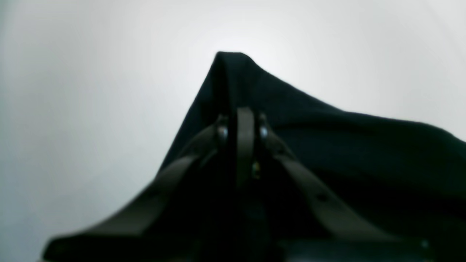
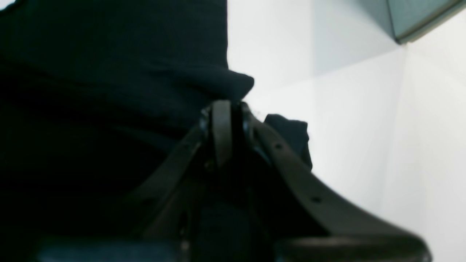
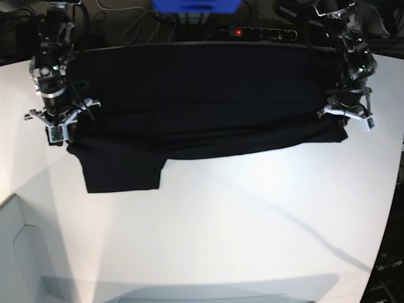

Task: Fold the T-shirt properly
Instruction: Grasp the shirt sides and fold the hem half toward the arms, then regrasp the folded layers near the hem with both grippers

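Note:
The black T-shirt hangs stretched across the far half of the white table, held between both grippers. No print or tag shows. A sleeve hangs lower near the base view's left. My left gripper is on that view's right, shut on the shirt's edge; the left wrist view shows its closed fingertips pinching black cloth. My right gripper is on the left, also shut on the shirt; the right wrist view shows it clamped on a fold of cloth.
A power strip with a red light, cables and a blue object lie behind the table's far edge. A grey panel sits at the near left corner. The table's right edge curves close to the left arm.

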{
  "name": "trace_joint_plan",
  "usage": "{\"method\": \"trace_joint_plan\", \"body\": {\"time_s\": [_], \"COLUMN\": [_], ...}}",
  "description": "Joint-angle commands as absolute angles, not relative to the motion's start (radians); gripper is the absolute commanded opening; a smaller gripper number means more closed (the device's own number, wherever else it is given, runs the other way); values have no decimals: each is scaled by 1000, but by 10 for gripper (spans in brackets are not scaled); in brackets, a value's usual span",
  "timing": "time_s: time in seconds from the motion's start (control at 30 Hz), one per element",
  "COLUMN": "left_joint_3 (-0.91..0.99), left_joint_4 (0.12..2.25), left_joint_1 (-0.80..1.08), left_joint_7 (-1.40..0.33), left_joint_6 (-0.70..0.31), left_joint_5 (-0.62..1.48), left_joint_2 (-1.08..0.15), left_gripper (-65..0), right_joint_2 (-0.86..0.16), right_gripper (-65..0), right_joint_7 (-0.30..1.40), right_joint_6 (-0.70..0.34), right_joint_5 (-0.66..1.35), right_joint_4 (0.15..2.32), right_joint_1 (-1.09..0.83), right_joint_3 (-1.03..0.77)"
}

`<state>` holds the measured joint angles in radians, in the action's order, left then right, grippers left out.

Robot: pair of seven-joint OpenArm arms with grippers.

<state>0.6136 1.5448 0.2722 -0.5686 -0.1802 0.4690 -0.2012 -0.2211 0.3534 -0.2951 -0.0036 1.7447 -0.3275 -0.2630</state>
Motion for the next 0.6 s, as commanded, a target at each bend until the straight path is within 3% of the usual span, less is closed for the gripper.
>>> {"method": "trace_joint_plan", "body": {"time_s": [0.0, 0.1, 0.17, 0.33, 0.4, 0.57], "left_joint_3": [618, 618, 618, 668, 711, 766], "left_joint_4": [1561, 1567, 1578, 1673, 1695, 1672], "left_joint_1": [271, 271, 286, 325, 325, 263], "left_joint_7": [-552, -553, -553, -552, -547, -553], "left_joint_6": [-183, -183, -182, -176, -180, -182], "left_joint_5": [476, 476, 476, 478, 478, 470], "left_joint_2": [-216, -216, -216, -209, -186, -182], "left_gripper": [-649, -639, -595, -389, -335, -315], "right_joint_2": [-232, -232, -232, -234, -232, -202], "right_gripper": [-650, -644, -581, -418, -376, -341], "right_joint_7": [331, 334, 334, 328, 331, 332], "right_joint_6": [-294, -294, -294, -294, -294, -294], "right_joint_5": [-2, -2, -4, -4, -2, -2], "right_joint_4": [1761, 1761, 1759, 1793, 1821, 1856], "right_joint_1": [-334, -338, -340, -364, -367, -366], "right_joint_3": [-266, -265, -268, -271, -271, -271]}}
